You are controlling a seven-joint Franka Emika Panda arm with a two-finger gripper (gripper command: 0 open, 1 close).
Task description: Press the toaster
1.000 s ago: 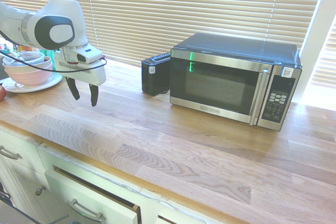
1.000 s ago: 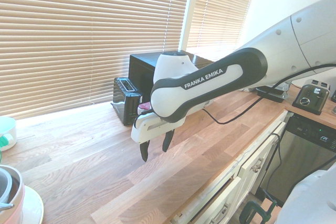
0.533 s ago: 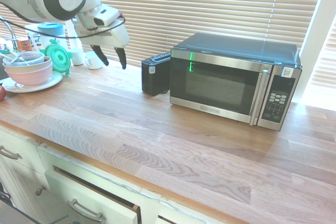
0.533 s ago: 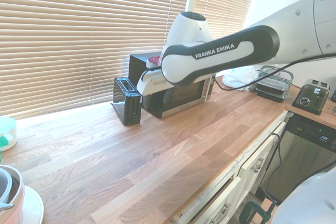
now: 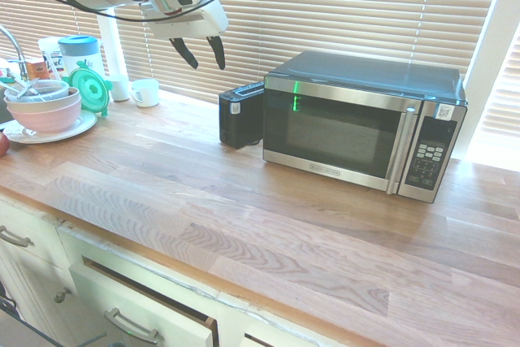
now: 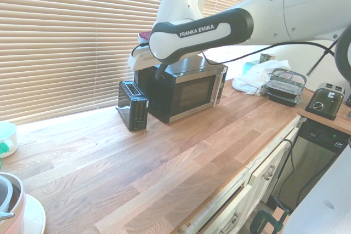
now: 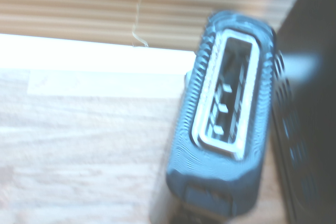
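Observation:
The toaster is a small black box with a white label on its end face, standing on the wooden counter against the left side of the microwave. My gripper hangs in the air above and a little left of the toaster, well clear of it, fingers pointing down and open with nothing between them. In the second exterior view the toaster sits below the gripper's white body. The wrist view looks down on the toaster's top slot, blurred.
Stacked bowls on a plate, a teal lid and a white cup stand at the counter's left end. Window blinds run behind. A silver toaster and food containers sit at the far end.
The arm has risen from low over the counter and swung toward the toaster. The gripper now hangs high above it, still open.

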